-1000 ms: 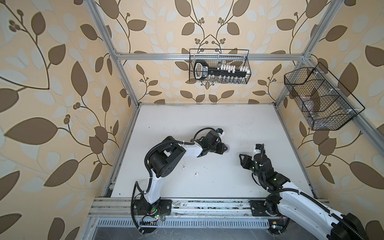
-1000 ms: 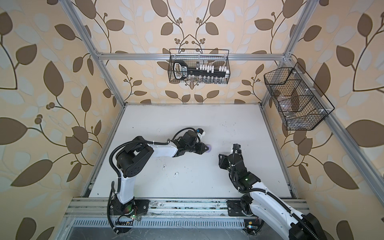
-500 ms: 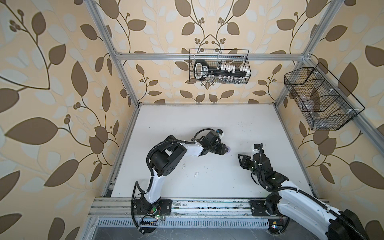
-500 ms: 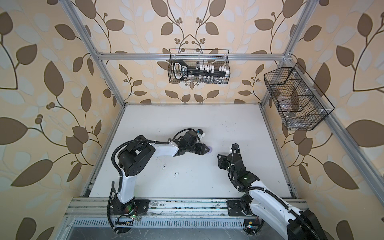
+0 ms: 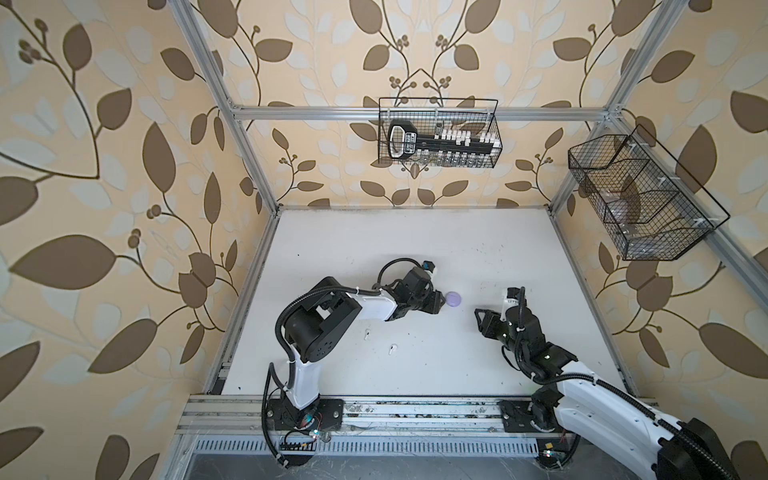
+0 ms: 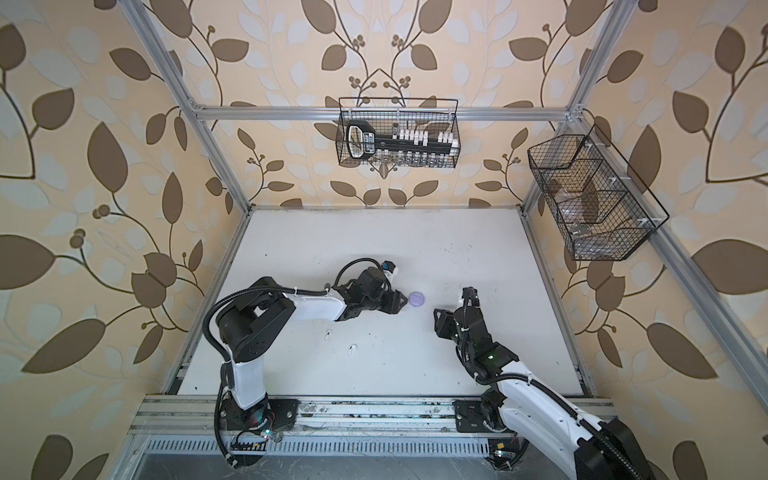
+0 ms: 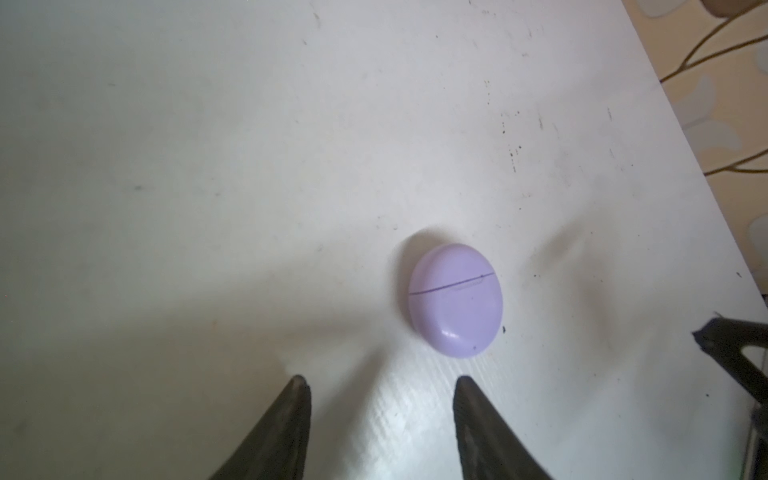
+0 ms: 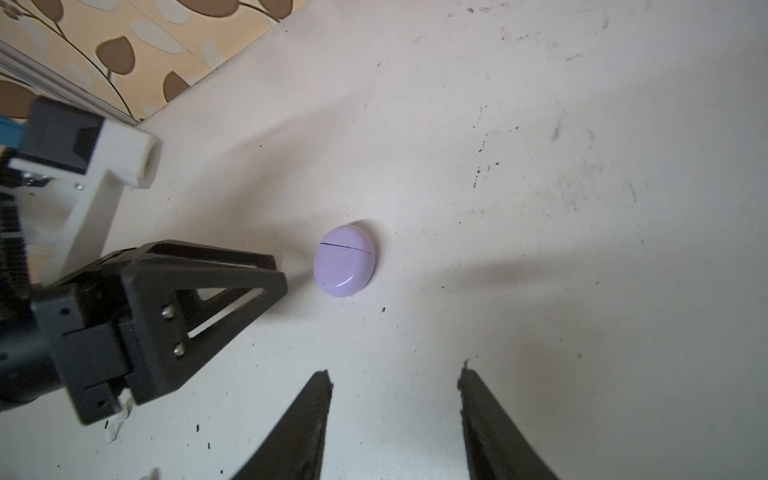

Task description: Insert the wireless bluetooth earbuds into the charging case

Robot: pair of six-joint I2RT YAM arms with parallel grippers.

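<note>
The lavender charging case (image 5: 453,299) (image 6: 417,298) lies shut on the white table, its lid seam showing in the left wrist view (image 7: 455,299) and the right wrist view (image 8: 344,261). My left gripper (image 5: 439,301) (image 7: 380,380) is open just short of the case, with nothing between its fingers. My right gripper (image 5: 487,319) (image 8: 395,372) is open and empty, a little way off on the case's other side. Two white wireless bluetooth earbuds (image 5: 367,333) (image 5: 392,349) lie loose nearer the front, in front of the left forearm.
A wire basket (image 5: 438,139) with a black tool hangs on the back wall. Another wire basket (image 5: 640,199) hangs on the right wall. Aluminium frame posts border the table (image 5: 415,249), and a rail (image 5: 415,409) runs along its front.
My left gripper has opened from shut and drawn back slightly, so the case now lies free in front of it. The right arm has barely shifted.
</note>
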